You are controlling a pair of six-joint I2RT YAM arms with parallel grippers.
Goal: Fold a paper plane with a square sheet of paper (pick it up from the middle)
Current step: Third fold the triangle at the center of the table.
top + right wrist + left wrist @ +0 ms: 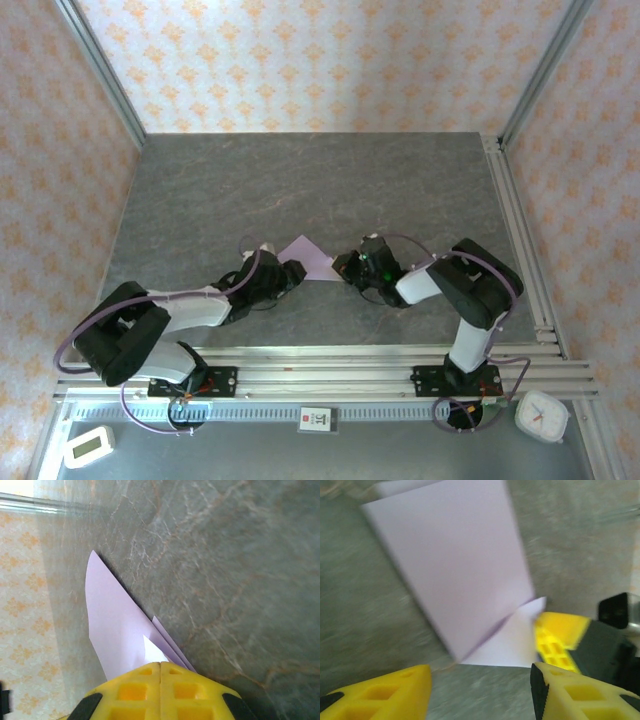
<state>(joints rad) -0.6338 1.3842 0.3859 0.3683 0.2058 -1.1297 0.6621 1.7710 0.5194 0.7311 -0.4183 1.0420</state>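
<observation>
**Folded paper pinched by right end effector; left end effector parted**

Near edge, overhead view: a small white timer [88, 446] sits at the left corner, a white clock [542, 416] at the right corner, and a label card [314, 419] between them. Just beyond, the two arm bases are bolted to aluminium rails [330, 362].

Both arms reach inward over the grey marbled desk [320, 180] and meet near its middle.

Left end effector [291, 272]: in its own wrist view, the yellow fingers [385, 690] stand apart with bare desk between them and nothing gripped. It sits just beside the near left edge of the sheet of paper [310, 257]. Contact cannot be confirmed, as that view is blurred.

Right end effector [347, 267]: its wrist view shows the two yellow fingers [160, 682] pressed together, with one corner of the lilac paper [115, 625] clamped between them. The left wrist view shows that clamped corner [527, 615] from the opposite side.

The paper lies between the two end effectors. It is partly folded: layered edges and a flap are visible [460, 570], and a point faces away from the right fingers. Whether the unclamped part rests on the desk or is raised cannot be told.

Beyond, the far half of the desk runs to walls with orange-patterned wallpaper [320, 60].
</observation>
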